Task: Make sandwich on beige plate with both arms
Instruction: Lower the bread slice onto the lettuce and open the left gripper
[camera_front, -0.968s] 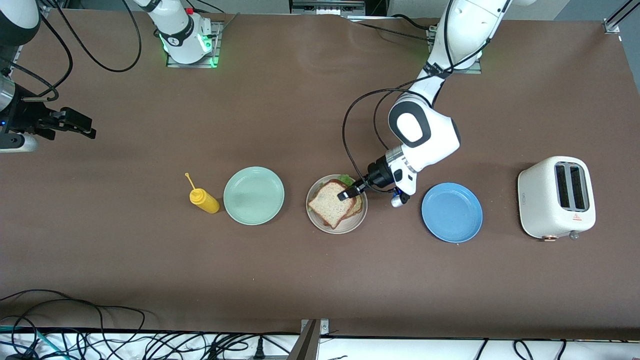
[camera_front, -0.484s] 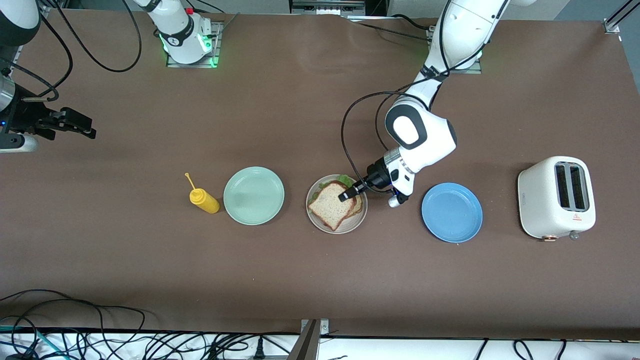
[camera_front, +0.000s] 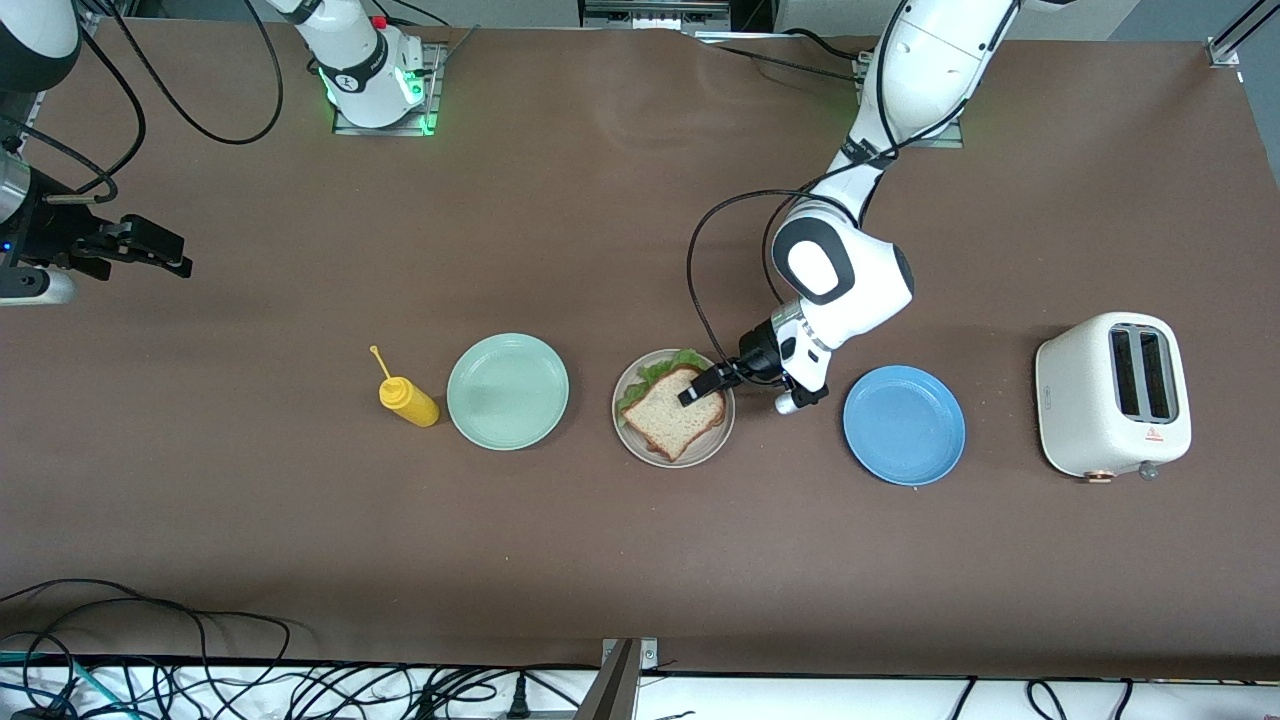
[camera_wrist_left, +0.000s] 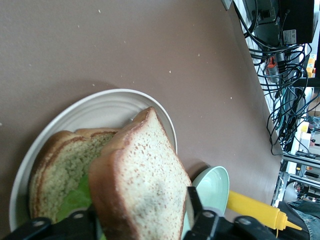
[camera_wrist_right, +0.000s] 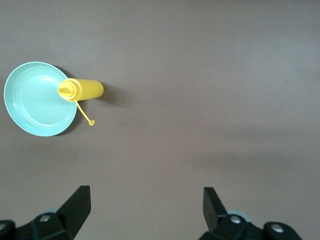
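Front view: my left claw (camera_front: 700, 386) is straddling the top slice's edge, jaws parted, gripping nothing. Sandwich (camera_front: 678, 410) is sitting stacked on the plate (camera_front: 625, 434). Next, I judge, lifting clear. My right claw (camera_front: 150, 246), well apart from the plate, is waiting open.

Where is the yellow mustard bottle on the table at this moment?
In the front view, the yellow mustard bottle lies on the brown table beside the mint-green plate, toward the right arm's end.

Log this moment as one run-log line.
left gripper: open, astride top slice of sandwich | sandwich: on beige plate | right gripper: open, waiting
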